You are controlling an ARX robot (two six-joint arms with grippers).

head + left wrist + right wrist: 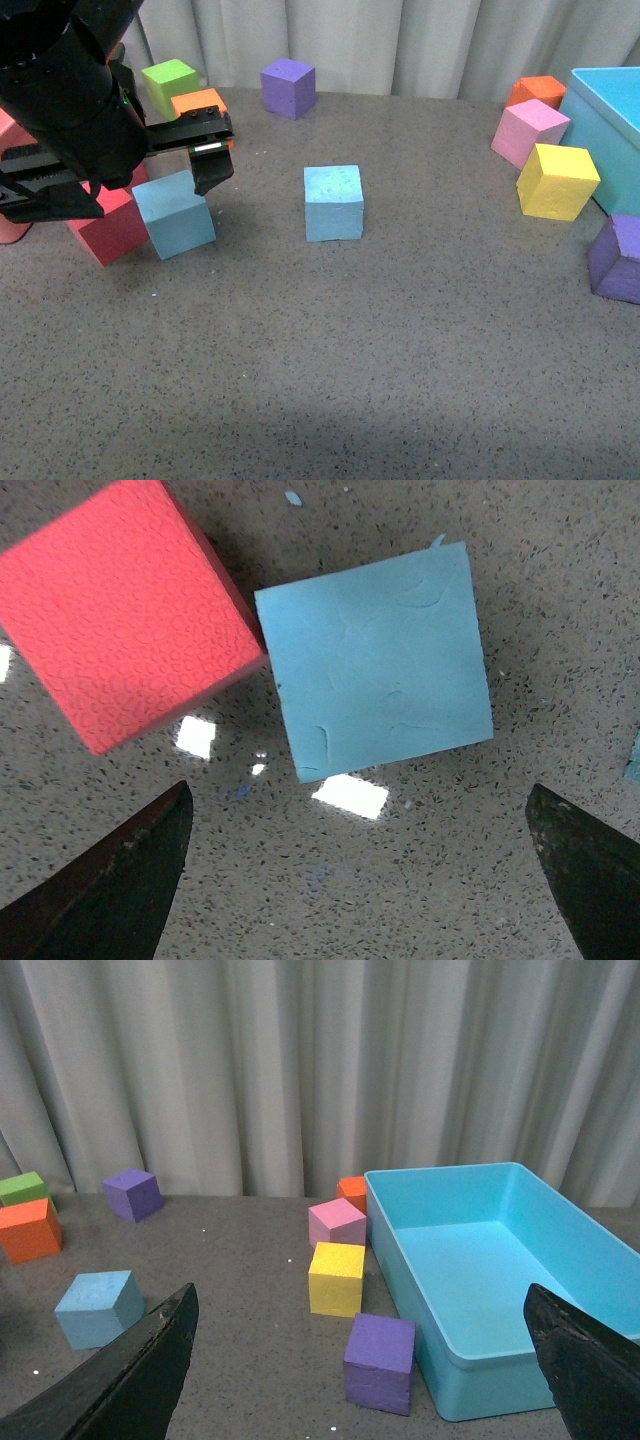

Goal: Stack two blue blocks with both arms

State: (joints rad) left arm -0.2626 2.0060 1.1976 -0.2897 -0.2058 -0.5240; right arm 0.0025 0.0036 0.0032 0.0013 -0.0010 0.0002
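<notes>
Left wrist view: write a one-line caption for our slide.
Open left end effector over a blue block beside a red block.

The front camera sits on the robot's body and looks forward and down across the table (350, 380) to the curtain (400, 40), from a middling distance. The left wrist camera faces almost straight down, very near the tabletop. Its frame is filled by the left blue block (378, 660) and the red block (120, 610) touching it. The front view shows that same pair beside the left arm (70, 110). The right wrist camera looks nearly level toward the curtain from farther back. It shares the middle blue block (98, 1307), yellow block (336, 1278) and bin (470, 1270) with the front view.
</notes>
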